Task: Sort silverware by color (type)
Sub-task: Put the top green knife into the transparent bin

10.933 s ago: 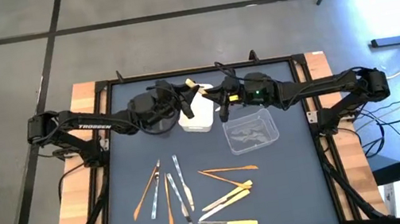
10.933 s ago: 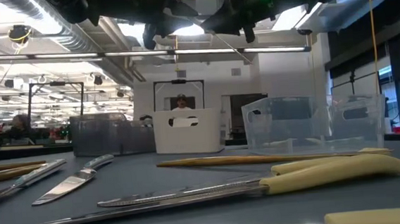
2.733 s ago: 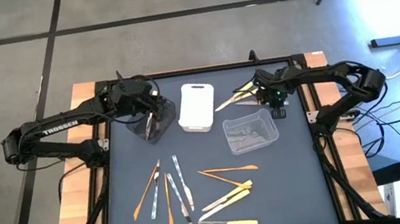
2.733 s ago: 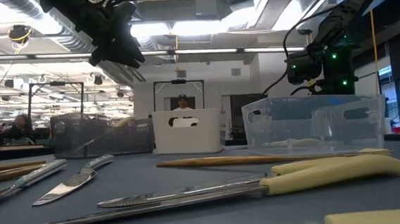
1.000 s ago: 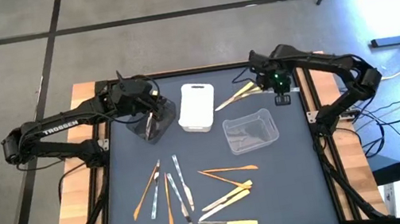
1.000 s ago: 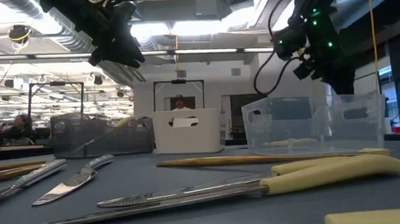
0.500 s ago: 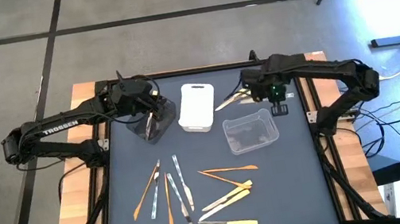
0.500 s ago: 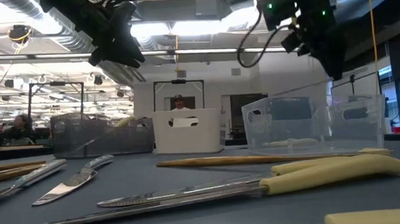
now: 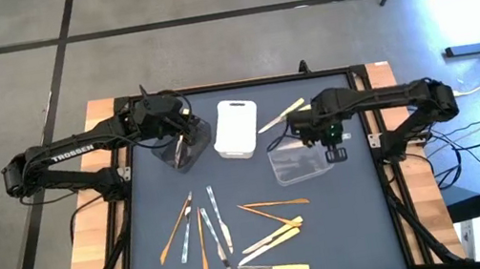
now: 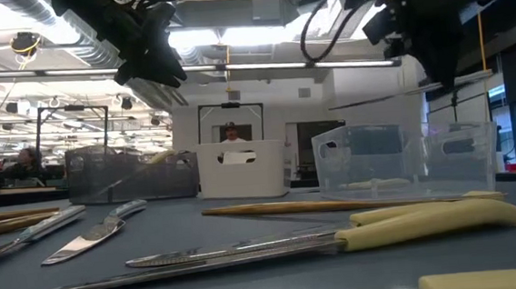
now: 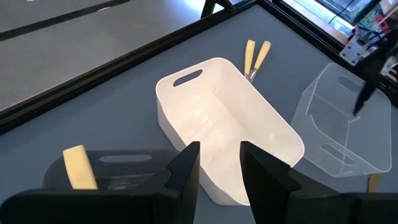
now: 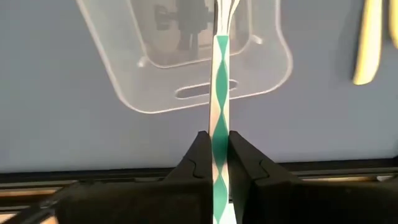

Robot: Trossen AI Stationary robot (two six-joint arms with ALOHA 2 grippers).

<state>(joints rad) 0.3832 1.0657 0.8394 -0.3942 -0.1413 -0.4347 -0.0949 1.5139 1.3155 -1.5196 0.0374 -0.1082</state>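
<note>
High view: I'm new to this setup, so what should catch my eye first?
The right gripper is shut on a green-and-white-handled utensil, over the clear tray. The left gripper hovers open over the black tray; the white tray sits between them. Loose silverware is scattered at the table's near side.

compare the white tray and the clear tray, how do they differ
The white tray is opaque; the clear tray is see-through, showing the table beneath. The right gripper holds a utensil over the clear tray; nothing hangs over the white tray. Both are rounded rectangular tubs with slot handles.
</note>
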